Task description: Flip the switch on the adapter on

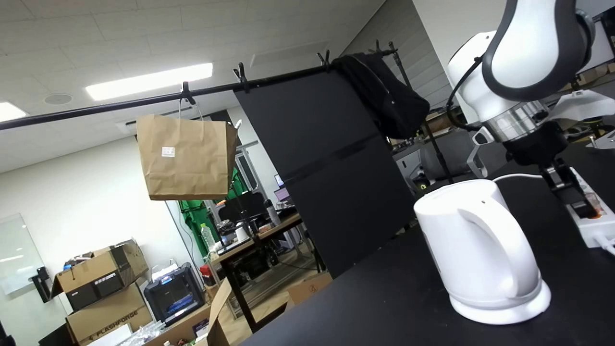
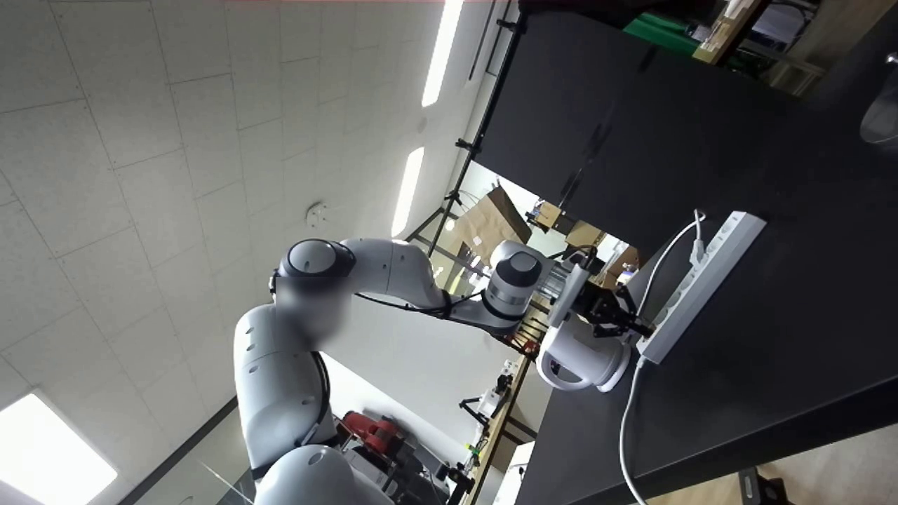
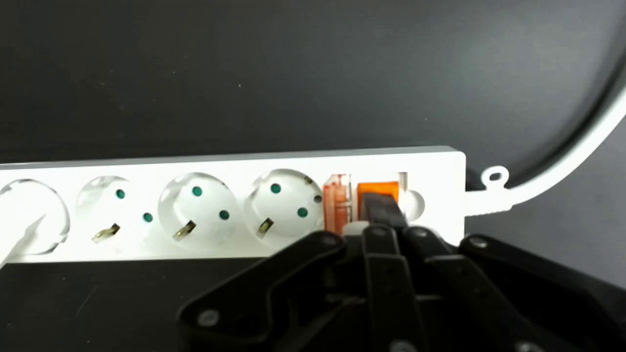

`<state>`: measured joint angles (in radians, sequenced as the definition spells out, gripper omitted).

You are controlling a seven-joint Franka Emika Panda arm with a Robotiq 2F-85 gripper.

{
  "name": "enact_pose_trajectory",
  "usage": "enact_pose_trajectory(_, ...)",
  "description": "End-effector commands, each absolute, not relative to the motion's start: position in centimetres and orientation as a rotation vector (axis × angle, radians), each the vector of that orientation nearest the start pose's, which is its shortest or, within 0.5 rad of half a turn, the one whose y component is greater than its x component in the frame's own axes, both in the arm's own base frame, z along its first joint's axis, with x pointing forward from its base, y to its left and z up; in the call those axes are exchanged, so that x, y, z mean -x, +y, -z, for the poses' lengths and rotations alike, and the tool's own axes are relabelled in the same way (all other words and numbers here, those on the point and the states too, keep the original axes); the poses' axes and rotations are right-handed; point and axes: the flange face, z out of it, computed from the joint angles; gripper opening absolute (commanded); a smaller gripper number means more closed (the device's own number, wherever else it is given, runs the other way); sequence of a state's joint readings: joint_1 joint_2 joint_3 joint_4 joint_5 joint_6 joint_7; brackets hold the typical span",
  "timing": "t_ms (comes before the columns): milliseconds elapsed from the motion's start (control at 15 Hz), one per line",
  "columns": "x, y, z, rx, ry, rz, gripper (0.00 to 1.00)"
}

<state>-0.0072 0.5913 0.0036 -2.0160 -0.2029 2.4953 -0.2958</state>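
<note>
The black two-finger metal gripper (image 3: 386,210) enters the wrist view from 6 o'clock; its fingertips meet side by side, with nothing seen held between them. In an exterior view, the white-and-grey jointed robot arm (image 2: 389,266) rises toward 12 o'clock to its elbow, then extends toward 3 o'clock. The small orange plastic rocker switch (image 3: 379,188) lies at the fingertips, partly covered by them in the wrist view, its exposed edge toward 12 o'clock; whether it is pressed cannot be told. It is set in one end of the long, flat white plastic power strip (image 3: 442,171), which lies on the flat black tabletop (image 1: 384,298). A translucent reddish plastic piece (image 3: 336,203) adjoins the switch at 9 o'clock, and round white sockets (image 3: 283,210) follow in that direction; only the wrist view resolves their green-filled holes. The rounded white plastic electric kettle (image 1: 451,250), shown only by the exterior views, stands upright at 8 o'clock from the gripper. Farther off, both exterior views show a brown paper bag (image 1: 185,158) hanging from a thin black rail (image 1: 96,108).
</note>
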Motion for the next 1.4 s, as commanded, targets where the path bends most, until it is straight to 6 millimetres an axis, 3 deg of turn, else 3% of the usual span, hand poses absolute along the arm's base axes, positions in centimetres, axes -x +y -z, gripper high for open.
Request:
enact_pose_trajectory(0, -55.3, -1.8, -11.6, 3.129, -0.718, -0.056, 0.0)
enact_pose_trajectory(467, -51.6, -3.9, -10.4, 3.084, -0.688, 0.335, 0.0)
enact_pose_trajectory(867, -50.3, -4.6, -9.4, 3.048, -0.668, 0.449, 0.0)
enact_pose_trajectory(1000, -50.9, -4.7, -10.6, 3.042, -0.654, 0.493, 0.0)
enact_pose_trajectory(1333, -52.3, -4.0, -16.5, 3.034, -0.673, 0.635, 0.0)
